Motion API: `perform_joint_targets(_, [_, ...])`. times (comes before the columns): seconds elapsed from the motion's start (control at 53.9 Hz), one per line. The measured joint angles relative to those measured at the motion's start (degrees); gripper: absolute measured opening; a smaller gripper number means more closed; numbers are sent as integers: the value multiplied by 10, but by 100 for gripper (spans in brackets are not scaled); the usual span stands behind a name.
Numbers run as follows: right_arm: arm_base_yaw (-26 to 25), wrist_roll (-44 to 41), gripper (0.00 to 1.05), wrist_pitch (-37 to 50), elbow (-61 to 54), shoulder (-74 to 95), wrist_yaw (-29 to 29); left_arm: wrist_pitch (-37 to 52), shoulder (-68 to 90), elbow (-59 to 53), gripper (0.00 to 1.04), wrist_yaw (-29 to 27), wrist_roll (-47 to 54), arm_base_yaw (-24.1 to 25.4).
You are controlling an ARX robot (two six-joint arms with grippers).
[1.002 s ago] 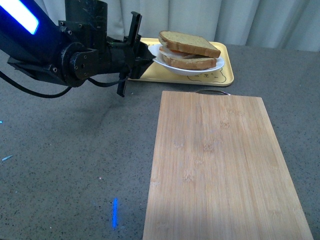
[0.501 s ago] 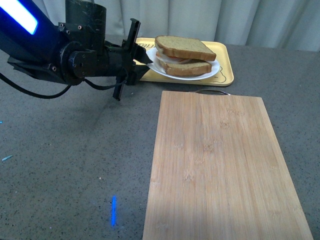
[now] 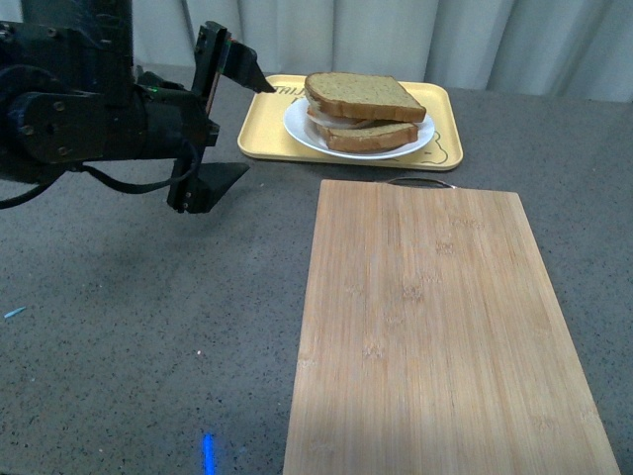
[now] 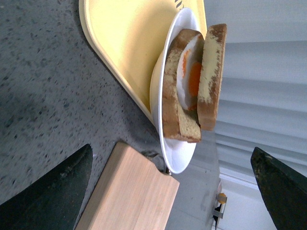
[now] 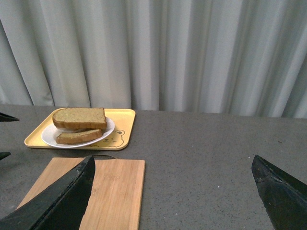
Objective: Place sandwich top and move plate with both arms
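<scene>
Round glossy white plate [image 3: 396, 150] sits on the yellow rectangular tray [image 3: 259, 139], holding a sandwich. Sandwich top [image 3: 361, 94], speckled tan-green slice with brown crust, lies flat over fried egg [image 4: 191, 76] and lower slice [image 3: 371, 136]. Pale bamboo cutting board [image 3: 435, 327] lies nearer than the tray on speckled grey counter [image 3: 138, 317]. Left claw [image 3: 223, 124], black and pointed, spread wide beside the tray, empty. Right claw [image 5: 172, 191] also spread, empty.

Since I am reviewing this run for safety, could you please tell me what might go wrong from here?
The sandwich top sits skewed on the lower slice, overhanging; a jolt might slide it off. The open left hand is near the yellow tray and could nudge it. The plate lies flat in the tray, so gripping its rim might tip it.
</scene>
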Motion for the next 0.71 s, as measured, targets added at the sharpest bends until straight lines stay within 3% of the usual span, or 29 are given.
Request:
perform_joint_targets(0.093, [0, 0, 95, 0, 0, 0, 0, -3, -46, -56, 98, -12, 22, 0])
perform_joint_targets(0.186, [0, 0, 95, 0, 0, 0, -1, 184, -45, -116, 84, -182, 184, -10])
perform_joint_targets(0.204, [0, 0, 95, 0, 0, 0, -1, 249, -48, -146, 79, -236, 269, -10])
perform_joint_targets(0.26, [0, 0, 95, 0, 0, 0, 0, 344, -67, -207, 68, -290, 409, -5])
perform_joint_targets(0.334, [0, 0, 95, 0, 0, 0, 0, 395, -108, -263, 57, -296, 528, 6])
perform_joint_targets(0.408, [0, 0, 95, 0, 0, 0, 0, 408, -150, -300, 45, -295, 581, 14])
perform_joint_targets(0.649, [0, 0, 95, 0, 0, 0, 0, 409, -170, -325, 6, -294, 595, 17])
perform_joint_targets(0.705, [0, 0, 95, 0, 0, 0, 0, 407, -203, -364, 4, -267, 617, 30])
